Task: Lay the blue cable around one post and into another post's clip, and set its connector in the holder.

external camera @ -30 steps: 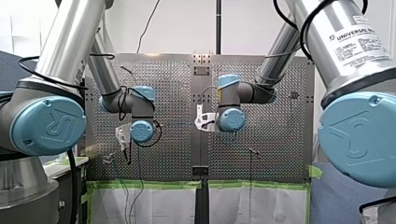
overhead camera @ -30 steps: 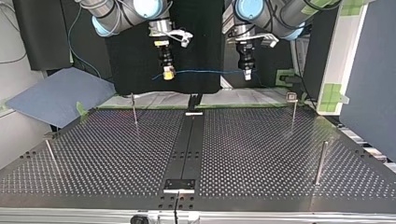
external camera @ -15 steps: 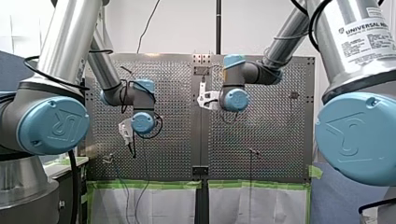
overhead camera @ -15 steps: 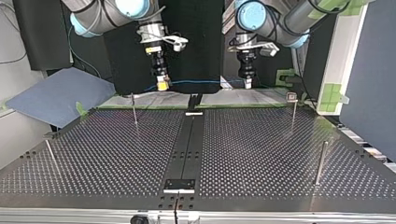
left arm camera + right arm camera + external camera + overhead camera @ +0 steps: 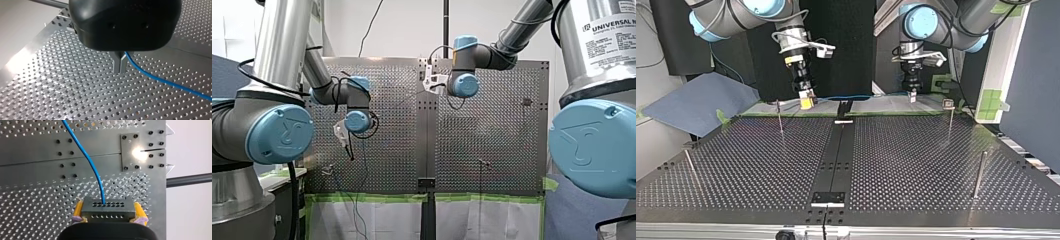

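"Starting at the near edge of the table in the top view, what do we meet first?"

"We meet a small dark plate at the near end of the dark centre strip. Out to the strip's right stands a thick post, and well out to its left a thin leaning post."

"And further along the strip?"

"Near its far end we have two more: a slim post to its left and a headed post, with a small block on top, to its right. None of the four touches the blue cable."

"Where is the cable, then?"

"It hangs in the air above the strip's far end, crossing over it from one tool to the other. Our right tool, left of the strip in that view, has its yellow pads closed on the two sides of the grey connector. In its wrist view the cable leaves the connector's face and runs away over the table."

"And the other end?"

"Our left tool, right of the strip, has its metal fingers pressed together. The cable comes out right at them, pinched as far as we can tell, and trails off over the table's holes."
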Tool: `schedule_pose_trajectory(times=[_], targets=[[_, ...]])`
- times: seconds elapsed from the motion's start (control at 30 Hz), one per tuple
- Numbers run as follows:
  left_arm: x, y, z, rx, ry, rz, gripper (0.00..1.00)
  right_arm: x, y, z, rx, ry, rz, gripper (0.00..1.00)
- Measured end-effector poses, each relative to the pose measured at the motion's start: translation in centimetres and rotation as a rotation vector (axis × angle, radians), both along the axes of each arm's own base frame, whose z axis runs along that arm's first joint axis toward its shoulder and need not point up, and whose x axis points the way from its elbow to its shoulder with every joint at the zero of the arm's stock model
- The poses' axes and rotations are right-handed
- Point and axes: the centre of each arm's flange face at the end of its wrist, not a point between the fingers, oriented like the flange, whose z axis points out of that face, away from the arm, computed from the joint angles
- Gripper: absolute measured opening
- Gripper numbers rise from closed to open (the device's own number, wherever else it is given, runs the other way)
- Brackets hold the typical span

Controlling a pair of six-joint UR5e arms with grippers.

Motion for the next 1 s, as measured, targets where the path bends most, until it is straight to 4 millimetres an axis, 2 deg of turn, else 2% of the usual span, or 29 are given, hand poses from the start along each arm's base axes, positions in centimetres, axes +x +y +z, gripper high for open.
schedule_pose_trajectory(times=[0.17,0.33,0.5,0.77,1.0], targets=[[-0.7,1.7,0.4,-0.020,0.026,0.000,0.02,0.5,-0.2,0.3,-0.012,0.001,0.009,0.00],[-1.4,3.2,0.8,-0.060,0.026,0.000,0.02,1.6,-0.4,-0.2,-0.008,0.032,0.029,0.00],[-0.5,4.4,3.0,-0.115,-0.031,-0.002,0.02,2.7,-0.8,-0.3,-0.010,0.074,0.044,0.00],[0.9,6.6,6.6,-0.167,-0.106,0.008,0.02,4.2,-0.4,1.8,-0.030,0.115,0.058,0.00],[0.7,8.8,8.0,-0.125,-0.129,0.068,0.02,4.4,0.2,1.7,-0.006,0.140,0.066,0.00]])
